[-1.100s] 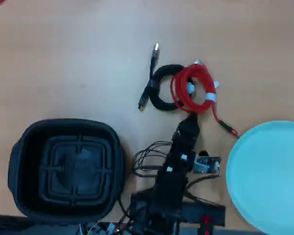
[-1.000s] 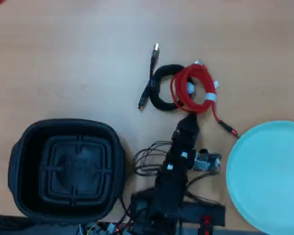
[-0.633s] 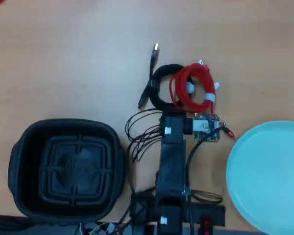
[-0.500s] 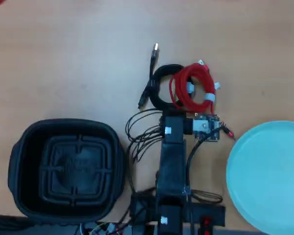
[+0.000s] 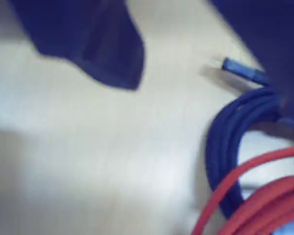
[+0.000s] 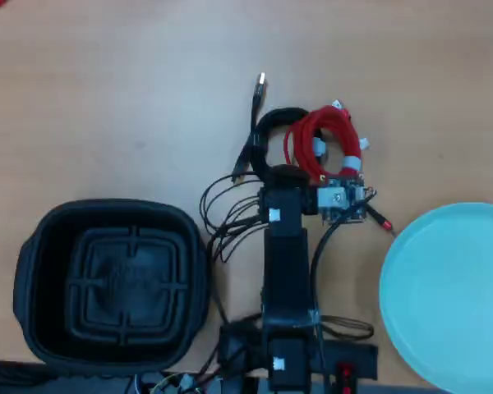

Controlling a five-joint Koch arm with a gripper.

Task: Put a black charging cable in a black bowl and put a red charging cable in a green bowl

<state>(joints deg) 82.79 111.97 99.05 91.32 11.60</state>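
Overhead view: arm reaches up the table (image 6: 107,98), claw (image 6: 286,174) sits over the near edge of the black charging cable (image 6: 267,135) coil. Red charging cable (image 6: 322,146) coil overlaps the black one, just right of the claw. Black bowl (image 6: 33,246) is well to the lower left of the claw, green bowl (image 6: 444,295) to the lower right; neither holds a cable. Wrist view is blurred: red strands (image 5: 255,196) cross a dark coil (image 5: 230,142), one dark jaw at top left. Cannot tell if the claw is released or clenched.
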